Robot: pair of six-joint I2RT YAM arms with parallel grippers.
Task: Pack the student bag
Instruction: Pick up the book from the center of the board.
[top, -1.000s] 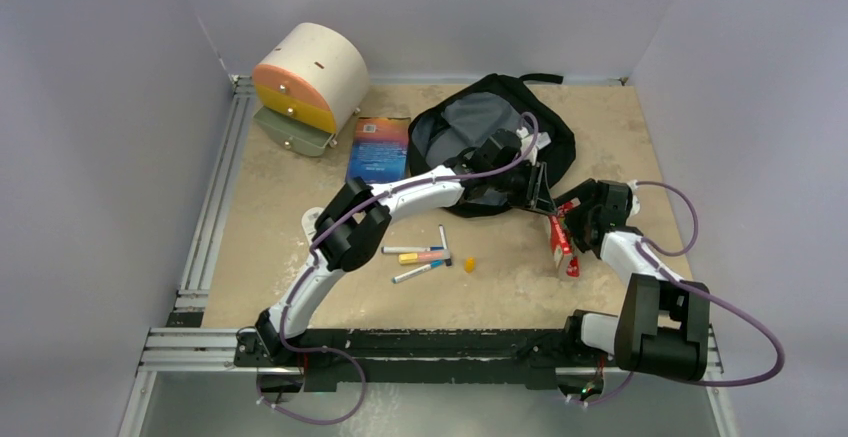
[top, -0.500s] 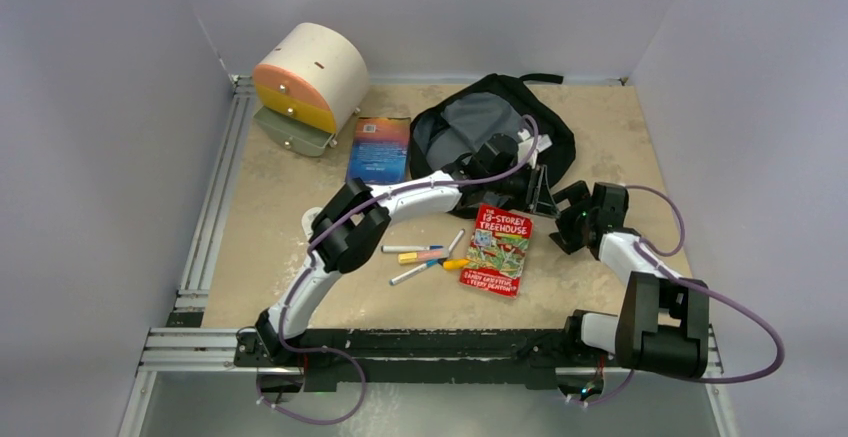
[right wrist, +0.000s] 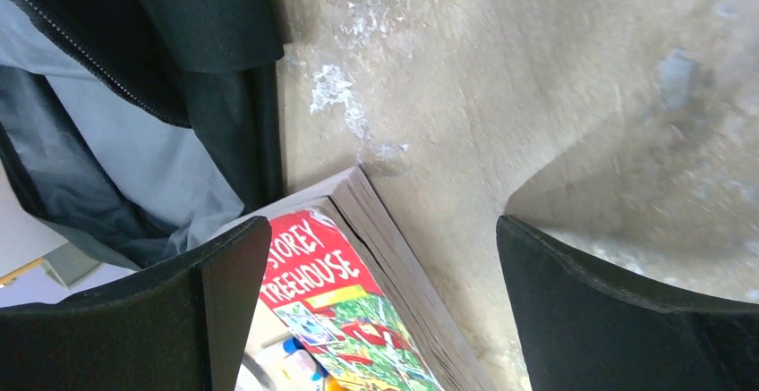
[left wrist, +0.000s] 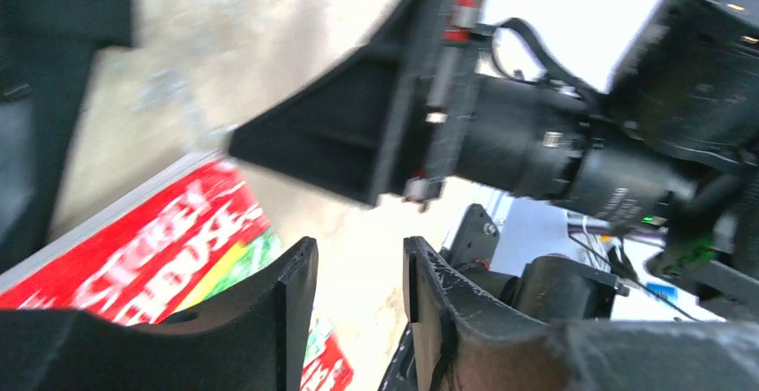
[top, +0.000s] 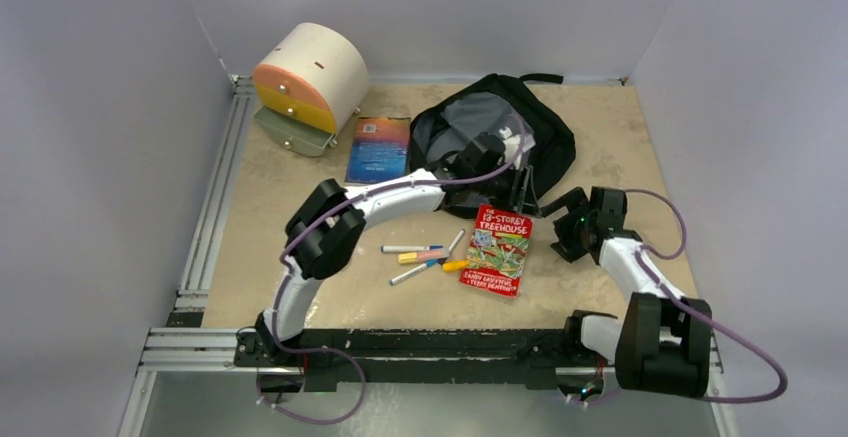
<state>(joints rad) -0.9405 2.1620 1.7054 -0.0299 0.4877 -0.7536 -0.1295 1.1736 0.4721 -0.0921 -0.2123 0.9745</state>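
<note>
Black student bag (top: 556, 147) partly hidden behind left hand (left wrist: 360, 248), slightly parted, empty; right hand (right wrist: 383, 226) wide, empty.

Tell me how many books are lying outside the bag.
2. The blue book lies flat left of the student bag. The red book lies face up on the bag's near side, beside the markers. Any inside the bag would be hidden.
</note>
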